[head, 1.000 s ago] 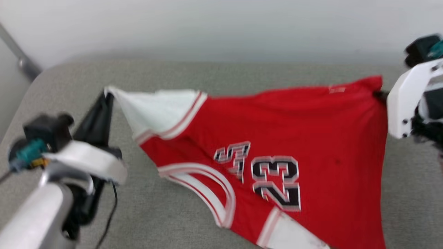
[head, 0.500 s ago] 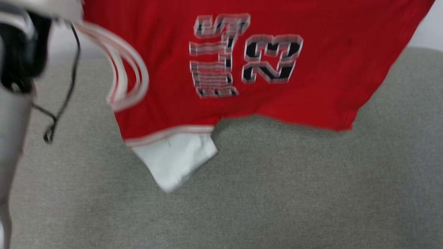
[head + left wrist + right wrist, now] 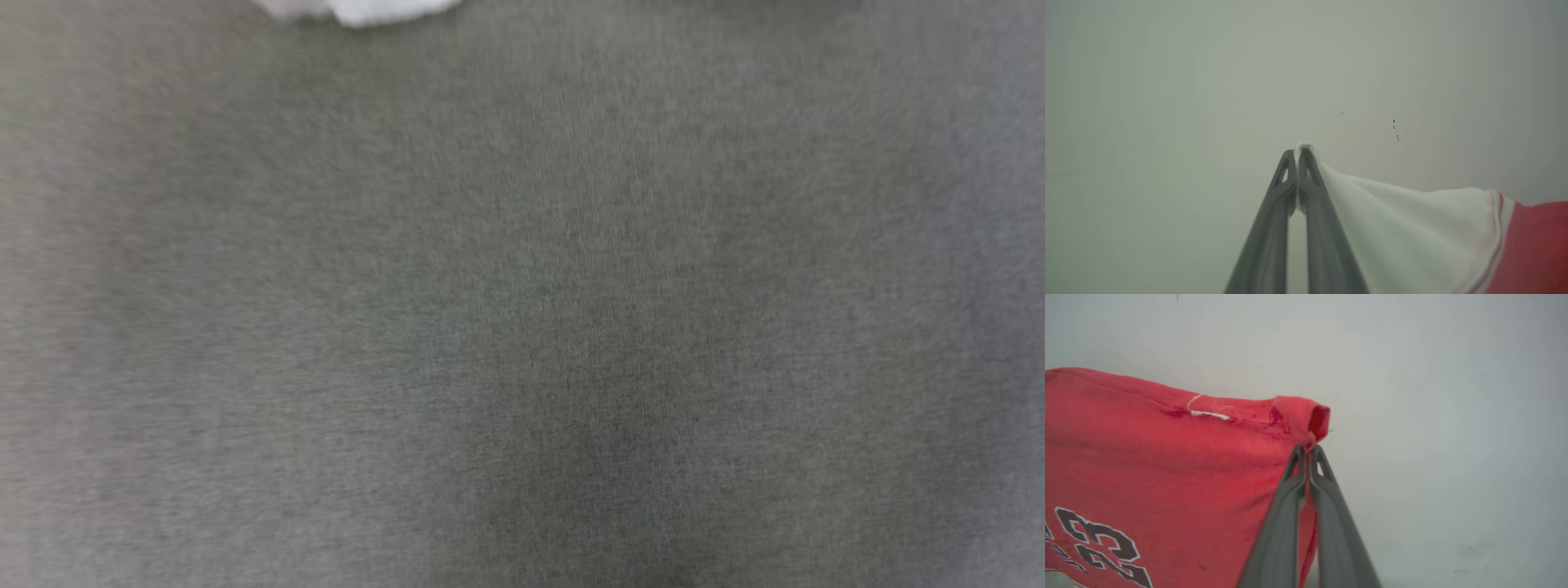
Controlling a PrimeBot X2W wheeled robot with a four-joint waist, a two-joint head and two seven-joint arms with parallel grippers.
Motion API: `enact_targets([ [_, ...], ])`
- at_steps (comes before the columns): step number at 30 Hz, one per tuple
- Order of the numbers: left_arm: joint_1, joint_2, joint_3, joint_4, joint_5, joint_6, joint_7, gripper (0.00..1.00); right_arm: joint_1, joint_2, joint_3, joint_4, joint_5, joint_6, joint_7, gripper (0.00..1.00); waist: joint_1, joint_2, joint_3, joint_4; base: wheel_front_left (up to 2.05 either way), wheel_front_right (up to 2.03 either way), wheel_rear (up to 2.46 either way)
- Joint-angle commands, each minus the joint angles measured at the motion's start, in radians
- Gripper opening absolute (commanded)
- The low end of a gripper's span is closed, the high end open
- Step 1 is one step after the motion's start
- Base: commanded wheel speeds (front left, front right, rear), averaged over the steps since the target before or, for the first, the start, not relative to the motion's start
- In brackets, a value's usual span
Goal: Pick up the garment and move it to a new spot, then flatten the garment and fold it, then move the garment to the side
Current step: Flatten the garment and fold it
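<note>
Head view: a blurred grey fabric surface (image 3: 522,327) lies below, and a white scrap of the garment (image 3: 359,10) pokes in at the top edge.

Left wrist view: the left pincer (image 3: 1297,152) is clamped on the tip of the white sleeve (image 3: 1404,228), which runs right to striped trim (image 3: 1498,228) and red cloth (a pale wall (image 3: 1167,102) behind).

Right wrist view: the right pincer (image 3: 1307,448) pinches a rolled red corner (image 3: 1310,416). The cloth hangs away leftward, with its black "23" print (image 3: 1098,543) low down.

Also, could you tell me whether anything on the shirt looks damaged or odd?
Yes: what looks like a loose white thread lies along the shirt's red edge, close to where the right claw pinches it.
</note>
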State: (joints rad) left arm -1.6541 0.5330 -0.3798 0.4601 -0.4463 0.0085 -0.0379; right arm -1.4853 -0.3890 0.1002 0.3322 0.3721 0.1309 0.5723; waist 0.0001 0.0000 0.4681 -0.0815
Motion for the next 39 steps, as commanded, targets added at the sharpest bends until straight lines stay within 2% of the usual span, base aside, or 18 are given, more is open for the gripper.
enact_targets([
  [1, -0.045, 0.007, 0.000, 0.020, 0.013, -0.001, 0.002, 0.00, -0.047, 0.006, 0.002, 0.023, -0.012, 0.000, -0.037, 0.00, -0.0001, 0.0000, 0.122, -0.039, 0.00, 0.00, 0.00],
  [9, -0.205, -0.011, -0.006, 0.111, 0.037, 0.008, -0.008, 0.00, -0.225, 0.026, 0.057, 0.188, -0.040, 0.000, -0.293, 0.00, -0.0001, 0.0000, 0.241, -0.048, 0.00, 0.00, 0.00],
  [15, -0.178, -0.021, 0.000, 0.159, 0.020, 0.019, -0.023, 0.00, -0.263, 0.042, 0.135, 0.296, 0.004, 0.000, -0.408, 0.00, -0.0001, 0.0000, 0.291, -0.047, 0.00, 0.00, 0.00],
  [20, -0.114, -0.029, 0.013, 0.202, -0.014, 0.015, -0.047, 0.00, -0.248, 0.050, 0.213, 0.389, 0.056, 0.000, -0.454, 0.00, -0.0001, 0.0000, 0.306, -0.036, 0.00, 0.00, 0.00],
  [26, 0.005, -0.055, 0.030, 0.253, -0.075, -0.003, -0.087, 0.00, -0.190, 0.047, 0.305, 0.471, 0.123, -0.001, -0.485, 0.00, -0.0001, 0.0000, 0.282, -0.016, 0.00, 0.00, 0.00],
  [30, 0.130, -0.071, 0.057, 0.285, -0.136, -0.027, -0.122, 0.00, -0.095, 0.032, 0.373, 0.488, 0.176, 0.000, -0.502, 0.00, -0.0001, 0.0000, 0.224, 0.003, 0.00, 0.00, 0.00],
  [36, 0.420, -0.096, 0.072, 0.296, -0.204, -0.056, -0.172, 0.00, 0.154, -0.005, 0.451, 0.454, 0.251, 0.000, -0.542, 0.00, -0.0001, 0.0000, 0.065, 0.040, 0.00, 0.00, 0.00],
  [39, 0.595, -0.097, 0.080, 0.270, -0.232, -0.052, -0.189, 0.00, 0.297, -0.016, 0.484, 0.425, 0.287, 0.000, -0.550, 0.00, -0.0001, 0.0000, -0.025, 0.046, 0.00, 0.00, 0.00],
])
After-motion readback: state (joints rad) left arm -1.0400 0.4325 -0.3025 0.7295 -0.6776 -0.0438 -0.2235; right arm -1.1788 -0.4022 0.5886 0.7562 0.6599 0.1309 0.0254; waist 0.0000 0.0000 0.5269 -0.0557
